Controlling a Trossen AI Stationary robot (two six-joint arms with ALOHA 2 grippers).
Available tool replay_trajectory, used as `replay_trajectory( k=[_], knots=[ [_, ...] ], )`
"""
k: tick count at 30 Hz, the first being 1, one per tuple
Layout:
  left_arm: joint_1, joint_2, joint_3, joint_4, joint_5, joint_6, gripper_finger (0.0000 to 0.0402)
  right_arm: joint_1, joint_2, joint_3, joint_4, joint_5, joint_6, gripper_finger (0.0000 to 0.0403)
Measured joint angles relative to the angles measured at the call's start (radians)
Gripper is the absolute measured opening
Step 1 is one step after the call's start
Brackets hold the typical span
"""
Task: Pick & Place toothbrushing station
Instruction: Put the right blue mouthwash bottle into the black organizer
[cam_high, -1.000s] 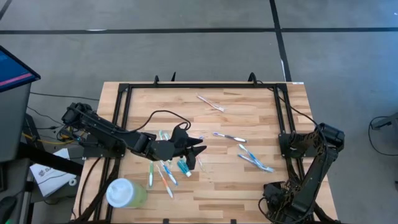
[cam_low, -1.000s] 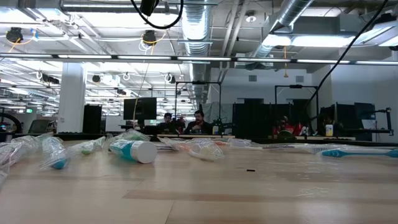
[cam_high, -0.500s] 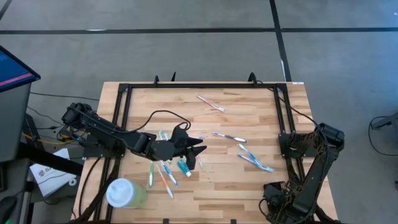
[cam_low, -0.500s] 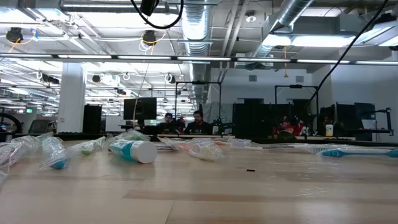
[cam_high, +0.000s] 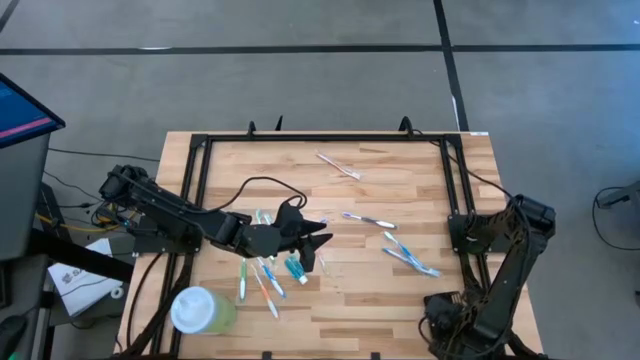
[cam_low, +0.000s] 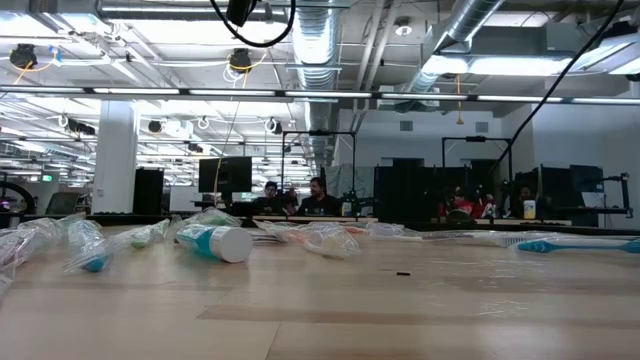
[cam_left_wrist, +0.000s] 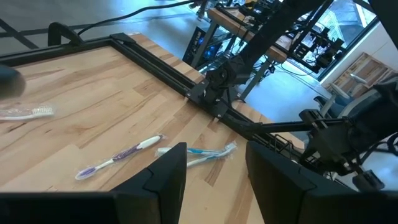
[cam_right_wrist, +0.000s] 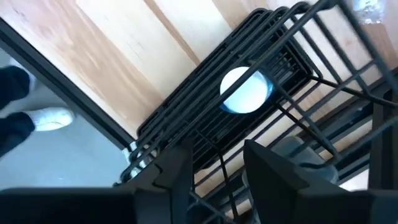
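Toothbrushing station: I can't make it out. My left hand (cam_high: 318, 232) stays wide and empty beside the teal toothpaste tube (cam_high: 295, 267); my right hand (cam_right_wrist: 214, 155), also wide, rises far right of it.

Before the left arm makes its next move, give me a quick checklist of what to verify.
1. Left pincer open and empty: ok.
2. Right pincer open, at table's right edge: ok.
3. Toothbrushing station located: cannot tell; only a black wire rack below the right pincer.
4. Toothbrushes clear of left pincer: not ok; several lie beside it.
5. Green cup upright, apart from pincer: ok.
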Motion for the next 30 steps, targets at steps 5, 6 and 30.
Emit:
replay_trajectory(
  k=[5,6,30],
  knots=[
    [0.000,0.000,0.000,0.000,0.000,0.000,0.0159,0.000,-0.042,0.000,-0.013,0.046,0.031,0.0129],
    [0.000,0.000,0.000,0.000,0.000,0.001,0.0159,0.000,-0.046,0.000,-0.018,0.046,0.032,0.0127],
    [0.000,0.000,0.000,0.000,-0.004,0.006,0.0159,0.007,-0.051,0.000,-0.044,0.072,0.185,0.0015]
  ],
)
